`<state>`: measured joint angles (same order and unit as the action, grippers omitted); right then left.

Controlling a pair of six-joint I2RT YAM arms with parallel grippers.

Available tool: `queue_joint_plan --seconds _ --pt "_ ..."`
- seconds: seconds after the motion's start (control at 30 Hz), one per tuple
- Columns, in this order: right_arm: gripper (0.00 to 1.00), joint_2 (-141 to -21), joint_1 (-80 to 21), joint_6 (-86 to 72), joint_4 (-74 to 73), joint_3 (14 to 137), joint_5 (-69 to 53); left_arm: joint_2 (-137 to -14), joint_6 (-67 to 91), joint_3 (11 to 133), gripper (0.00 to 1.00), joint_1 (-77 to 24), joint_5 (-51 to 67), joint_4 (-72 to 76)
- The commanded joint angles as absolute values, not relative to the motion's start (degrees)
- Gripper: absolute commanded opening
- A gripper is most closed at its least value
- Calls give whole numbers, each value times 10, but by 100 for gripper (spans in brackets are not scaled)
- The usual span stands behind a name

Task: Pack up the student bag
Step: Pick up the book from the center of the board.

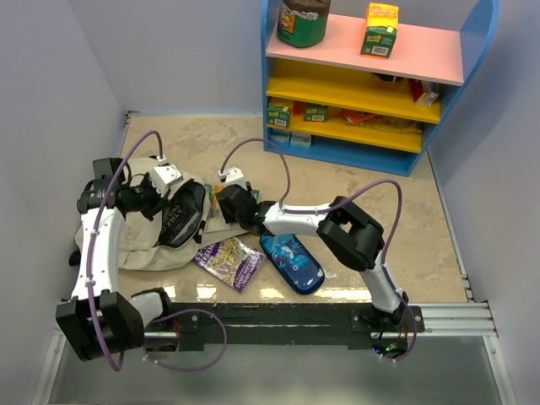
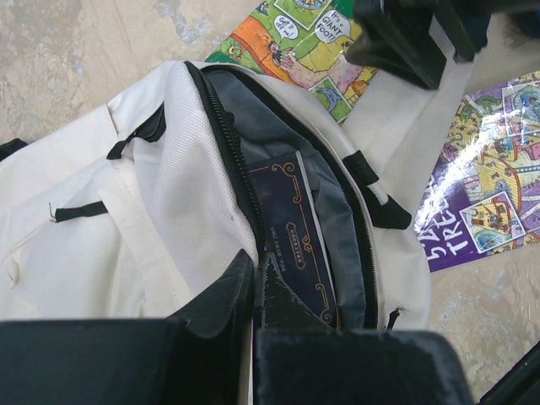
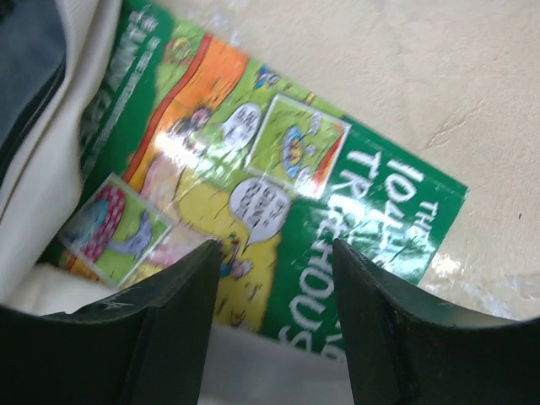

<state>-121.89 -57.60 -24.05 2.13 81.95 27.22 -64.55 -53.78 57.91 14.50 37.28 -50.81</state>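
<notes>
Left gripper [image 2: 255, 283] pinched shut on student bag [image 2: 169, 169] rim — propping the mouth wide, it seems. Right gripper [image 3: 274, 253], jaws spread, over green comic book [image 3: 337, 194] — likely next in.

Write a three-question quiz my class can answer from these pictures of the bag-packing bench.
1. True or false: the student bag is zipped shut.
2. What lies beneath the open right pincer? A) green comic book B) blue pencil case C) purple book
3. Name the item already inside the bag.
Key: 1 false, it gapes open. 2 A. 3 a dark book with gold trim.
</notes>
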Motion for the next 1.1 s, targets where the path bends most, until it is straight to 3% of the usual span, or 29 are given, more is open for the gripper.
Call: queue_joint_plan --seconds 0.0,0.57,0.9,1.07 --pt "60 -1251 -621 -147 -99 857 293 -635 -561 599 0 148 405 -506" --pt "56 -1235 -687 -170 -160 830 209 -628 -584 595 0 148 413 -524" --pt "58 -1269 -697 -110 -174 893 308 -624 -592 594 0 149 412 -533" --pt "60 -1271 -689 -26 -106 868 330 -618 -599 593 0 149 408 -535"
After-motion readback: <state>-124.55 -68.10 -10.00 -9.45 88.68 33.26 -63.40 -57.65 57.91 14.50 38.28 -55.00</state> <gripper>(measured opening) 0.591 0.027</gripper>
